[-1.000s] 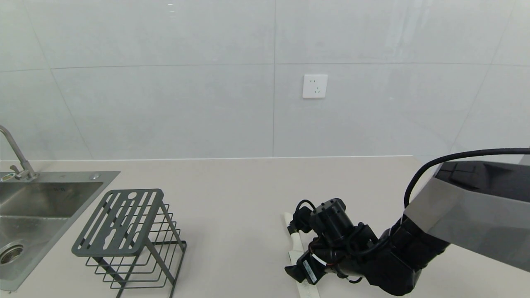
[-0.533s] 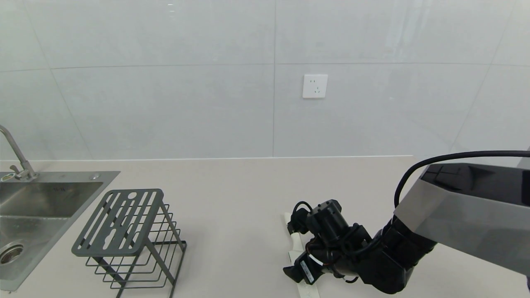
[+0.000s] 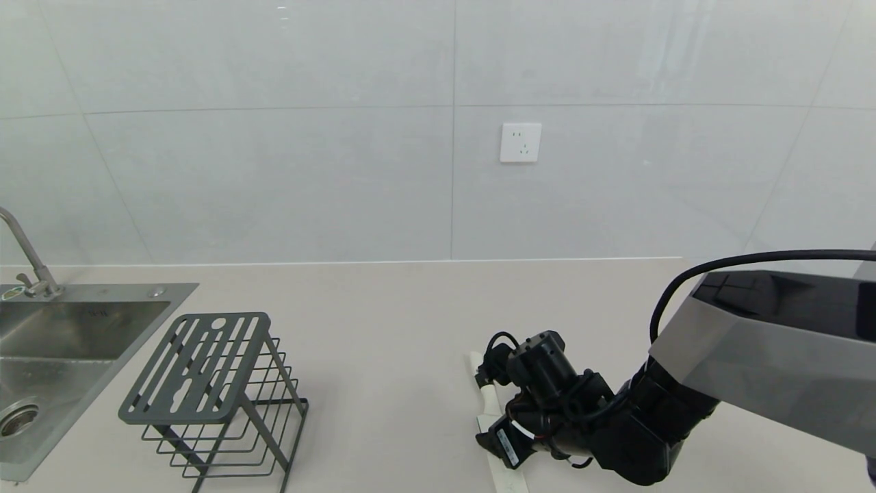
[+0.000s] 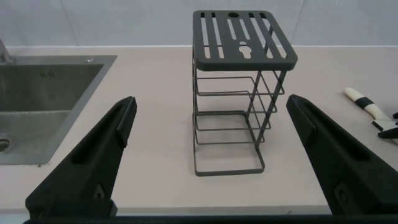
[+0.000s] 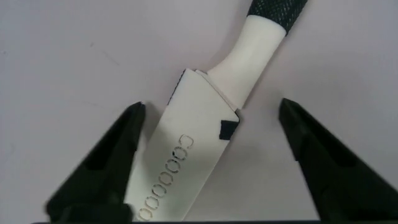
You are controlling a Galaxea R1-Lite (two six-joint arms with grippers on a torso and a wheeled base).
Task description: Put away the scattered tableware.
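In the head view, your right gripper (image 3: 499,439) hangs low over a white-bladed knife with a white handle and a dark band round it, which lies flat on the pale desk (image 3: 383,322), right of centre and near the front edge. Compared with a second ago the right arm has slid a little to the left, and the one jaw you can see now sits closer in against the blade than half a second ago. The knife itself has not moved. Well apart on the left stands a dark grey wire rack with a slotted top plate (image 3: 205,366), unchanged, next to the stainless steel sink (image 3: 89,293) and its tap (image 3: 24,255). A white wall socket (image 3: 520,142) sits on the tiled wall behind.

In the left wrist view, your left gripper (image 4: 210,106) faces the rack (image 4: 242,43) with its jaws spread wide and holding nothing. The knife's handle (image 4: 367,107) lies on the desk to the rack's right, and the sink (image 4: 50,93) lies to the rack's left.

In the right wrist view, the right gripper (image 5: 211,109) has its jaws wide, one on each side of the knife (image 5: 199,127) where blade meets handle, neither one touching it.
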